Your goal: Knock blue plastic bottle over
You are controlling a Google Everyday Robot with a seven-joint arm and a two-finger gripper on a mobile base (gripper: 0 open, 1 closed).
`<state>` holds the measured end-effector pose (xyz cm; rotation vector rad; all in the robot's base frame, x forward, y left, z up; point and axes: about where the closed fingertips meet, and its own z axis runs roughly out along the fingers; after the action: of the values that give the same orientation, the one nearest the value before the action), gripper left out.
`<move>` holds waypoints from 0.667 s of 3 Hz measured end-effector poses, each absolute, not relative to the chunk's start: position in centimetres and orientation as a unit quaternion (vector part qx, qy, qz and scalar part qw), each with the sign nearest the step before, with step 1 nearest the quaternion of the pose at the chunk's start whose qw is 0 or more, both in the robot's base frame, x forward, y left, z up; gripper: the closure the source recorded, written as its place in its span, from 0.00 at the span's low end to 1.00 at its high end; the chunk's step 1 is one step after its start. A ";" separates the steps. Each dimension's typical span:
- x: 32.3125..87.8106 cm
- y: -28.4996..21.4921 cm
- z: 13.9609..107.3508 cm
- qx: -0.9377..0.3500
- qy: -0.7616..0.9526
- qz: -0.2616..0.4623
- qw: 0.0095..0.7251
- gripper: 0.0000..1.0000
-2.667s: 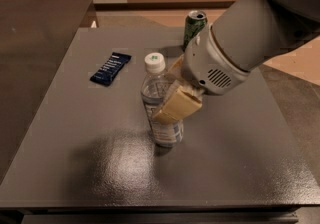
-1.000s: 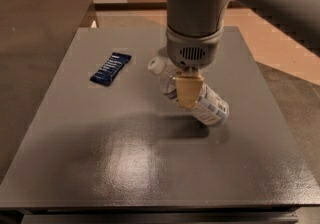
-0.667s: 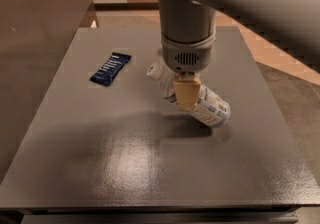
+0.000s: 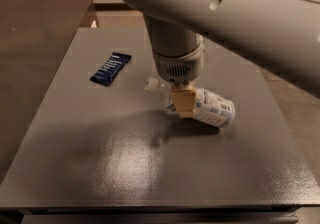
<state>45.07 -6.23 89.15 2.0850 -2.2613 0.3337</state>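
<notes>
Tilted at frame centre, blue plastic bottle (image 4: 214, 109) looks tipped over by gripper (image 4: 183, 105) at its neck; grip unreadable.

A dark grey bench (image 4: 75, 178) carries a pale, mottled sheen near its front. The blue plastic bottle (image 4: 214, 109) is tilted just above it, clear with a bluish tint, with a white cap and a white label printed with blue bands and small dark text. Directly over the bottle's neck end sits the gripper (image 4: 183, 103), tan beige, below a light grey wrist with a dark dotted grille. The robot arm (image 4: 235, 13) above is pale grey with two dark holes. A flat snack wrapper (image 4: 111, 68) is dark navy with faint white lettering.
</notes>
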 end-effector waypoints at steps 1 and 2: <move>45.6 -5.7 89.2 0.675 -0.730 0.109 0.007 0.15; 46.0 -5.3 89.4 0.676 -0.729 0.110 -0.008 0.00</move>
<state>46.00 -5.27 89.40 2.1325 -2.3014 0.3465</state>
